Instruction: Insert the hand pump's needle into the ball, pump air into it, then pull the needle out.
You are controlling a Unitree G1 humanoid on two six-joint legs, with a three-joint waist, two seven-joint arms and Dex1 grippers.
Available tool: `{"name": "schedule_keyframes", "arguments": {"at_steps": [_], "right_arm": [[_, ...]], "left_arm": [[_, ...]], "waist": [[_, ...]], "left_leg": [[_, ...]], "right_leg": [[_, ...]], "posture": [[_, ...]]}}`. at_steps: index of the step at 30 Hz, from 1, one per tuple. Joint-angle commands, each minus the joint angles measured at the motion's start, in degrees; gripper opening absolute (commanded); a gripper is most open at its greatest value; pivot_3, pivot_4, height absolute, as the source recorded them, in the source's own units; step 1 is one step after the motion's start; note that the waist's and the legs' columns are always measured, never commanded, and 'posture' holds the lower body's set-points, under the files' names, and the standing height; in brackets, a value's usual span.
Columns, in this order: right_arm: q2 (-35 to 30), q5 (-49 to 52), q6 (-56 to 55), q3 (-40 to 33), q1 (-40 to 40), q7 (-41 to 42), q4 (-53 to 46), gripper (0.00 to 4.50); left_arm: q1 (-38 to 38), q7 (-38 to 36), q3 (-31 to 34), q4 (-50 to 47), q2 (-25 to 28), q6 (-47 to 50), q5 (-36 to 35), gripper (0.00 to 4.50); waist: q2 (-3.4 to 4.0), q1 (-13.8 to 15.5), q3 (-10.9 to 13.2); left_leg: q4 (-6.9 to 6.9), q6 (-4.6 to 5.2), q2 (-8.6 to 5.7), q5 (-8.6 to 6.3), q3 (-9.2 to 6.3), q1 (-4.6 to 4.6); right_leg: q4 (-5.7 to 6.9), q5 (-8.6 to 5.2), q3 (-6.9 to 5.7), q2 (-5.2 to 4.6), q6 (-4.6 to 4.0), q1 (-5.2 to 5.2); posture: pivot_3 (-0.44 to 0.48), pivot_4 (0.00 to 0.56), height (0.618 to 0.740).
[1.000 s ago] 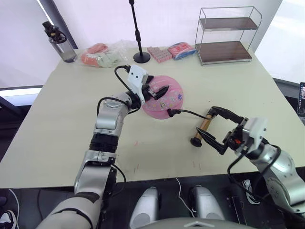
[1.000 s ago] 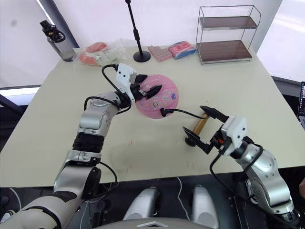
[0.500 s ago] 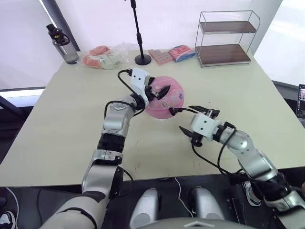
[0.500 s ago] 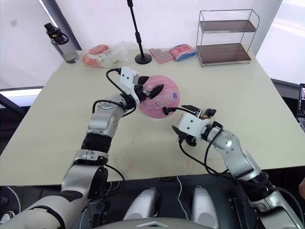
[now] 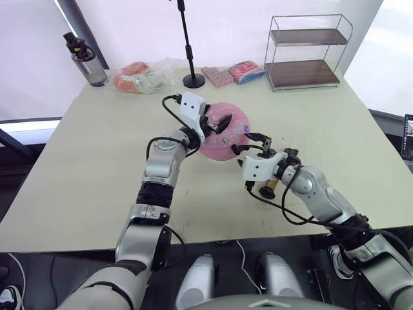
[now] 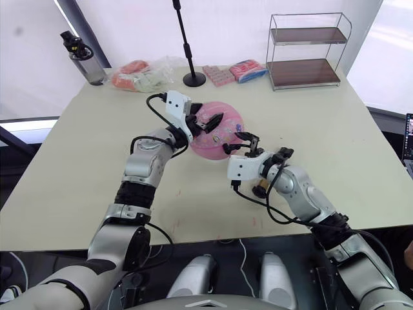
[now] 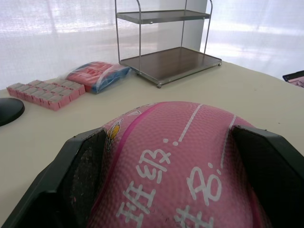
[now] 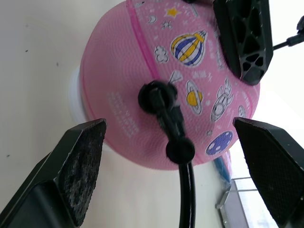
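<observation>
White "班级" on ball [image 7: 180, 161]

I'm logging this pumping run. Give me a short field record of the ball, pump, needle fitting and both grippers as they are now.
ball: pink ball, round, on the table
left gripper: fingers either side of the ball, holding it
hose fitting: black, seated against the ball; needle itself hidden
pump: standing on the table behind the right arm
right gripper: open, fingers either side of the hose, not touching it
</observation>
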Motion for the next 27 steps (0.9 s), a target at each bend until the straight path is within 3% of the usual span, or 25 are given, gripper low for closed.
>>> {"name": "schedule_keyframes", "arguments": {"at_steps": [1, 4, 9, 16, 20, 27], "right_arm": [[0.8, -1.2, -2.0, -0.8, -1.7, -1.3, 0.6, 4.47], [1.4, -1.8, -2.8, -1.0, -2.0, -1.6, 1.5, 4.47], [1.9, -2.6, -3.7, -1.1, -2.0, -2.3, 2.7, 2.47], [6.2, 3.3, -2.2, -4.2, 1.1, -2.6, 2.0, 0.53], [7.9, 6.3, -1.8, -6.1, 2.8, -2.1, 2.0, 0.40], [16.0, 23.1, 1.8, -12.9, 8.6, 0.1, 0.7, 0.40]], "left_arm": [[1.8, 1.1, -1.6, 2.9, -0.9, 3.5, 1.6, 4.50], [1.9, 1.3, -1.6, 2.6, -1.0, 3.8, 1.5, 4.50], [2.2, 1.7, -1.6, 1.8, -1.2, 4.2, 1.4, 4.50], [2.7, 2.3, -1.6, 1.1, -1.4, 4.5, 1.5, 4.50], [3.1, 2.7, -1.8, 0.9, -1.6, 4.5, 1.6, 4.50], [4.0, 4.3, -1.7, 0.9, -2.4, 3.6, 2.3, 4.50]], "waist": [[0.00, 0.0, 0.0], [0.00, 0.0, 0.0], [0.00, 0.0, 0.0], [0.00, -0.1, 0.0], [0.00, -0.2, 0.0], [0.01, -0.1, 0.0]], "left_leg": [[0.00, 0.00, 0.00, 0.00, -0.01, -0.01], [0.00, 0.00, -0.01, 0.00, 0.00, -0.01], [-0.01, 0.00, -0.01, 0.00, -0.02, -0.01], [-0.04, 0.00, -0.01, 0.00, -0.07, -0.03], [-0.06, 0.00, -0.01, 0.00, -0.06, -0.04], [-0.13, -0.01, -0.01, 0.00, -0.16, -0.06]], "right_leg": [[0.00, 0.00, -0.01, 0.00, 0.00, 0.00], [-0.01, 0.00, 0.00, 0.00, 0.00, 0.00], [-0.01, 0.00, -0.02, 0.00, -0.01, 0.00], [-0.04, 0.00, -0.04, 0.00, 0.00, 0.00], [-0.10, 0.00, -0.04, -0.01, -0.01, -0.01], [-0.16, -0.01, -0.12, -0.01, -0.01, 0.02]], "posture": [[0.000, 0.150, 0.731], [0.000, 0.150, 0.731], [0.000, 0.150, 0.731], [0.000, 0.150, 0.731], [0.000, 0.150, 0.731], [0.000, 0.150, 0.731]]}}
